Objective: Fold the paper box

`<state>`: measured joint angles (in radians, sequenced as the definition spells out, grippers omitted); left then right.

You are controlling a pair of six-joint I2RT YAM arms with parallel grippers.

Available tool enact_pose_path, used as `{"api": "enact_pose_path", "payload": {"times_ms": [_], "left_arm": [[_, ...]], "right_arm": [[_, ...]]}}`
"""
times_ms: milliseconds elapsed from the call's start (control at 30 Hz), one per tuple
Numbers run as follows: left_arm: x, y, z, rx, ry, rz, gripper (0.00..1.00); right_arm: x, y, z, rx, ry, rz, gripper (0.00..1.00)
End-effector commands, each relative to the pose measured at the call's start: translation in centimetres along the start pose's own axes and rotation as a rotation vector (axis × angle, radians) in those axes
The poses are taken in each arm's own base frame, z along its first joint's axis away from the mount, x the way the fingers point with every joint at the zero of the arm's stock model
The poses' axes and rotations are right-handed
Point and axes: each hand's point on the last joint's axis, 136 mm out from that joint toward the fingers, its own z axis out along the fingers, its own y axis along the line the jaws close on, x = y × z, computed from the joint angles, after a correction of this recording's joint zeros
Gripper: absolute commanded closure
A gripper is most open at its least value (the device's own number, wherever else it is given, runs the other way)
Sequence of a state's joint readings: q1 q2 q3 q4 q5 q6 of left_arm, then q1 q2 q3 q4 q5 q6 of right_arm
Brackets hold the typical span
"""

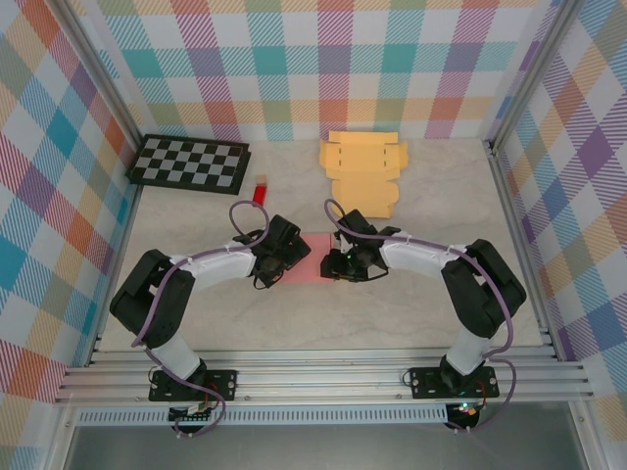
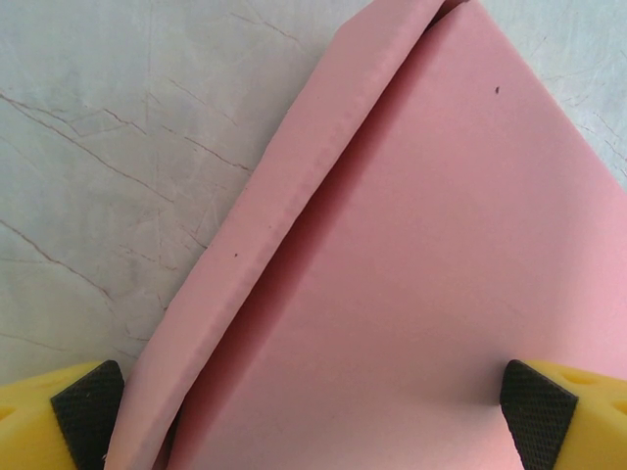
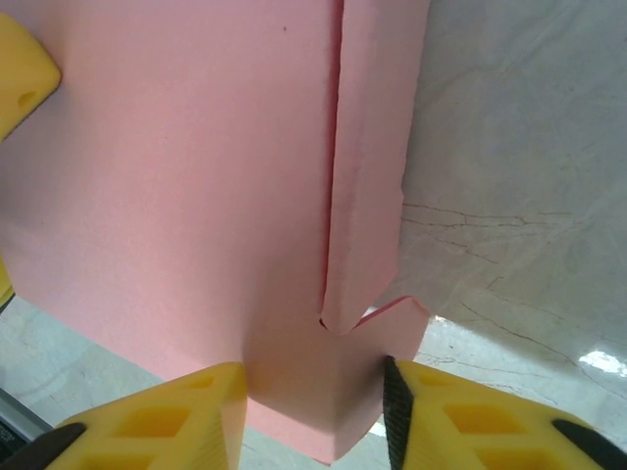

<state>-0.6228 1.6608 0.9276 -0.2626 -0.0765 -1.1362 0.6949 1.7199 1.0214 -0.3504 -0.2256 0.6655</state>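
The pink paper box (image 1: 312,269) lies flat in the middle of the table between both grippers. My left gripper (image 1: 286,257) hovers over its left side, open wide. In the left wrist view the black pads (image 2: 88,401) stand far apart, straddling the pink sheet (image 2: 411,255), whose left side flap is folded up and over. My right gripper (image 1: 338,264) is at the box's right edge. In the right wrist view its yellow fingers (image 3: 176,421) press on both sides of a small pink end flap (image 3: 313,372), which bends between them, beside a folded side strip (image 3: 367,166).
A flat yellow cardboard cut-out (image 1: 364,173) lies at the back centre. A black-and-white checkerboard (image 1: 189,162) sits at the back left, with a small red object (image 1: 262,192) beside it. Checked walls enclose the marble table on three sides.
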Motion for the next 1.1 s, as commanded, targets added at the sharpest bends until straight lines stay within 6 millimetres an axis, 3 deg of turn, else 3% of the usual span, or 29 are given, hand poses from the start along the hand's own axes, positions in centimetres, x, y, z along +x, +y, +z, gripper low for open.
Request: {"api": "enact_pose_path", "payload": {"times_ms": [0,500,833,1067], "left_arm": [[0.7,3.8,0.9,-0.144,0.03,0.005,0.0],[0.8,4.0,1.1,-0.155,0.03,0.01,0.0],[0.7,4.1,1.3,-0.159,0.029,0.011,0.0],[0.7,4.1,1.3,-0.166,0.03,0.015,0.0]], "right_arm": [[0.3,1.4,-0.2,-0.045,0.01,-0.04,0.64],[0.3,1.0,0.4,-0.023,-0.012,-0.098,0.72],[0.5,-0.5,1.2,0.049,-0.034,-0.141,0.71],[0.5,-1.3,1.3,0.086,-0.044,-0.156,0.63]]}}
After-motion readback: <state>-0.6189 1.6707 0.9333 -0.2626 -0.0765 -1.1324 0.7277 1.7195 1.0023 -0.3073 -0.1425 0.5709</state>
